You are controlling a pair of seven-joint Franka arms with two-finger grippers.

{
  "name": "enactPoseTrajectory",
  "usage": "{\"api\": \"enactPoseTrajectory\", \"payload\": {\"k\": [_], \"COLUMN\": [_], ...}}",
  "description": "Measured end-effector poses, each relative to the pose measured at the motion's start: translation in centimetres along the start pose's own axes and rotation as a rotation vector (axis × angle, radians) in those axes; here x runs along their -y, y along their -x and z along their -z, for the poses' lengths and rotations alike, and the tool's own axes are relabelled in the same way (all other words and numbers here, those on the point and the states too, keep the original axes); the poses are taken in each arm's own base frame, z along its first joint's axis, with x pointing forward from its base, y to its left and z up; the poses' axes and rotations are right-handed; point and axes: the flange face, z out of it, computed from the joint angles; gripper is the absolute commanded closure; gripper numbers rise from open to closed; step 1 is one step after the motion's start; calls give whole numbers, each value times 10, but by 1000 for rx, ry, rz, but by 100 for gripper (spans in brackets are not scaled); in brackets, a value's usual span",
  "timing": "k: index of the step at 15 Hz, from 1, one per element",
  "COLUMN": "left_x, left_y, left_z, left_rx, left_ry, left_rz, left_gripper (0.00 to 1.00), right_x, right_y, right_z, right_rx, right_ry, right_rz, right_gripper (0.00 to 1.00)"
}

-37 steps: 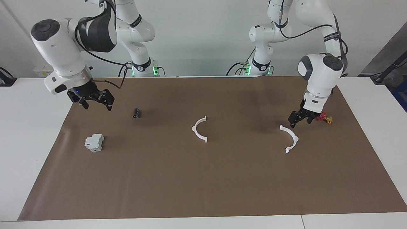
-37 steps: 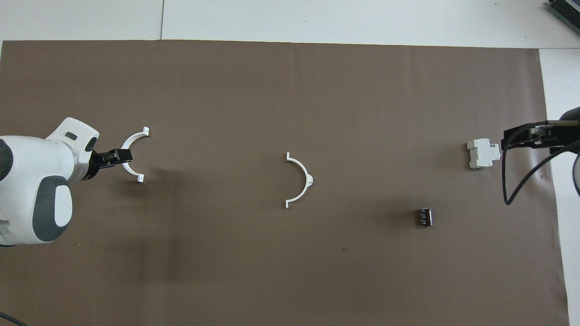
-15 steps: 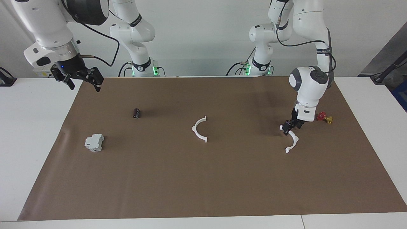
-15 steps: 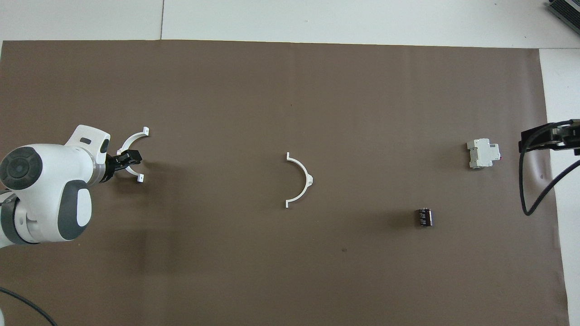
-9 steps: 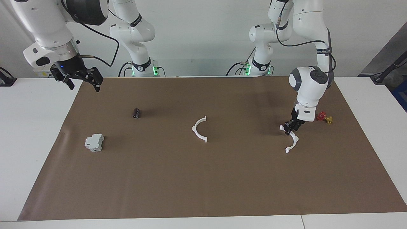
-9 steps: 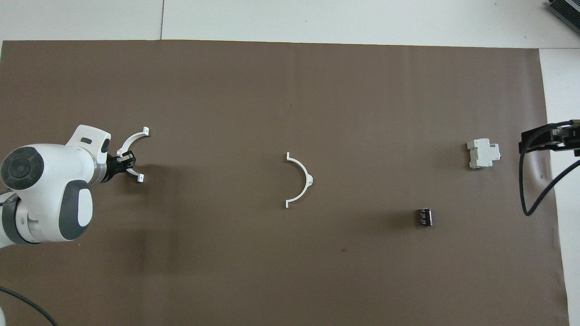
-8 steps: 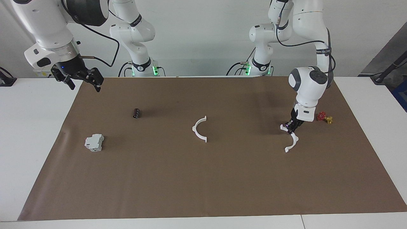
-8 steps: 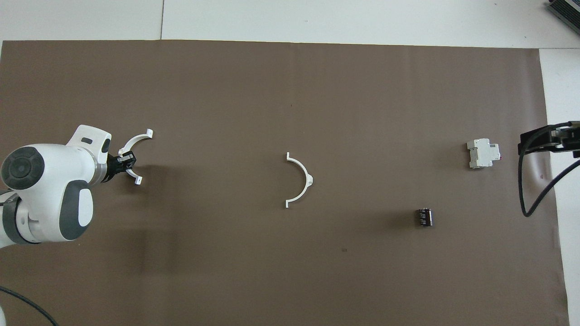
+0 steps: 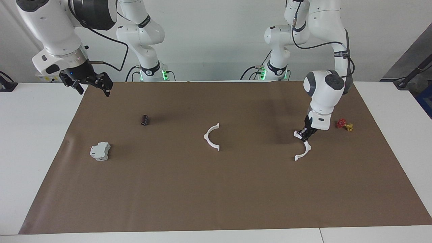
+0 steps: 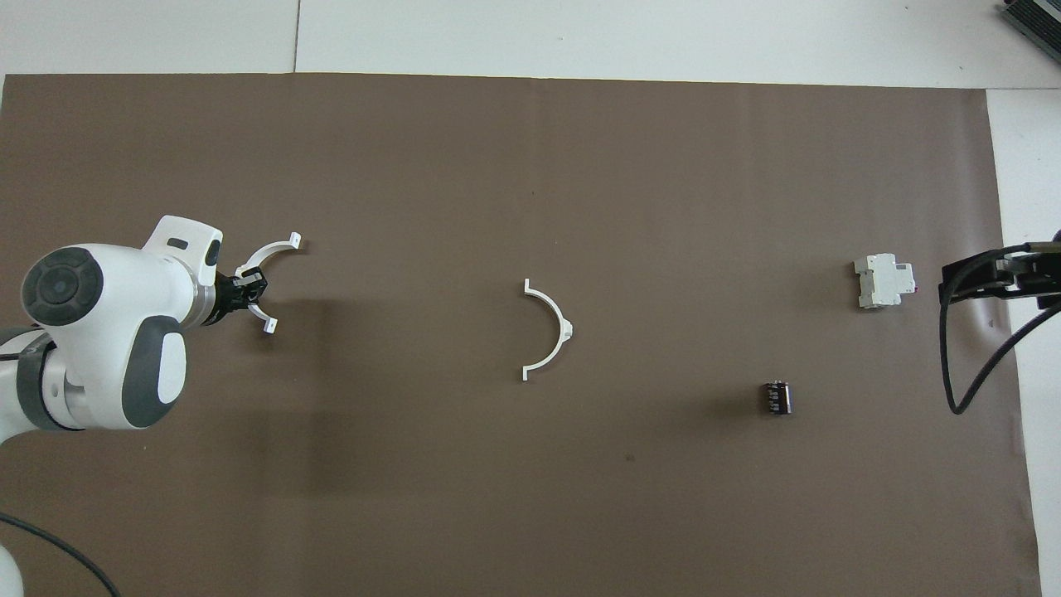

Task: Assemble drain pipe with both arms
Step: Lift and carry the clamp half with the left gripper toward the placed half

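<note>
The drain pipe is in two thin white half-rings on the brown mat (image 9: 216,189). One half-ring (image 9: 211,139) (image 10: 554,332) lies free at the middle of the mat. The other half-ring (image 9: 303,153) (image 10: 273,249) is toward the left arm's end, low at the mat, and my left gripper (image 9: 305,134) (image 10: 249,290) is shut on its arc from above. My right gripper (image 9: 91,84) (image 10: 966,278) hangs open and holds nothing. It is raised over the mat's edge at the right arm's end.
A grey-white boxy block (image 9: 100,151) (image 10: 884,280) and a small black cylinder (image 9: 144,119) (image 10: 777,397) lie toward the right arm's end. A red-and-yellow valve (image 9: 344,125) sits beside the left arm's wrist.
My left gripper came down on the half-ring, shut on it, and has carried it a little toward the middle of the mat. The right gripper rose, then drifted slightly inward.
</note>
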Motion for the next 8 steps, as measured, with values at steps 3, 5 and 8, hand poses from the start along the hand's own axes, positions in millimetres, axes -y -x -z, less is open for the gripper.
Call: {"api": "enactPoseTrajectory", "payload": {"k": [3, 5, 8], "left_x": [-72, -114, -173], "left_y": [50, 95, 152], "left_z": [11, 14, 38], "left_rx": [1, -13, -23], "left_ry": [-6, -30, -19], "left_rz": [93, 140, 214], "left_gripper": [100, 100, 100], "right_x": [0, 1, 6], "right_y": [0, 0, 1], "right_z": [0, 1, 3], "right_rx": [-1, -1, -5], "right_ry": [0, 0, 0], "right_rz": [0, 2, 12], "right_gripper": [0, 0, 0]}}
